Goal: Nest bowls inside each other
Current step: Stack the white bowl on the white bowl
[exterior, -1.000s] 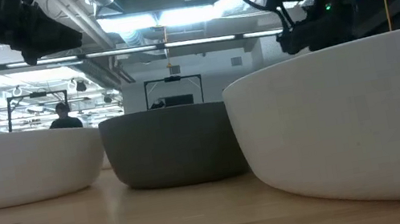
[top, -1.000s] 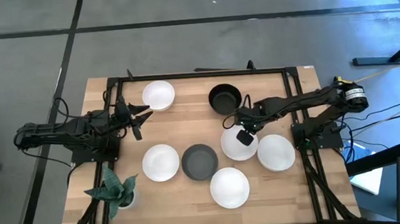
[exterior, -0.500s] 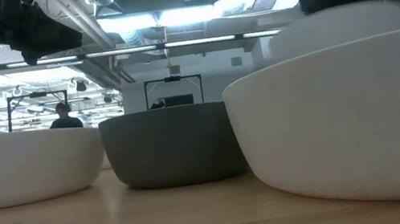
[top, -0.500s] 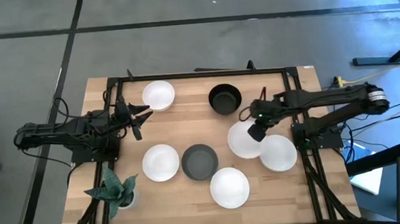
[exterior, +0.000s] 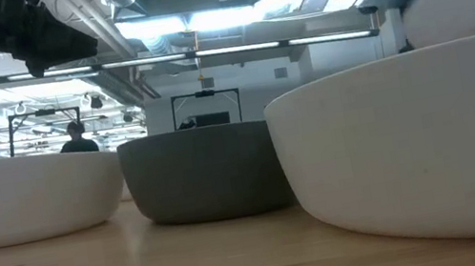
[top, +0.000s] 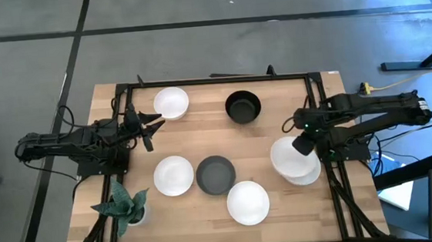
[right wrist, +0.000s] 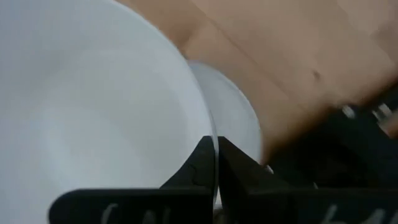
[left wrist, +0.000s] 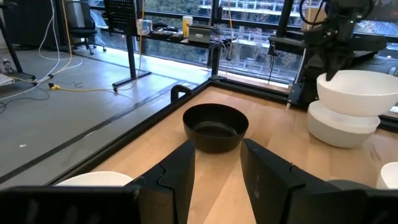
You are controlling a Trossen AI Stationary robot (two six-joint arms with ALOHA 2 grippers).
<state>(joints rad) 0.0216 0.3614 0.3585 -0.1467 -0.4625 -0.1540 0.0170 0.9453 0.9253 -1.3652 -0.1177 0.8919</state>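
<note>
High view: right gripper [top: 304, 143] pinches a plain white bowl [top: 288, 155] above another [top: 309, 174].

Table [top: 199, 99]: pale wood, smooth, matt.
White bowls [top: 173, 175]: smooth, faint sheen.
Black bowl [left wrist: 215, 127]: glossy.
Grey bowl [top: 215, 174]: matt.

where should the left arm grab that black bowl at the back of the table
Pinch the rim of the black bowl: it sits upright with its mouth open and nothing close around it. Come from above on its left side, facing the left end effector, one finger inside the wall, one outside.
</note>
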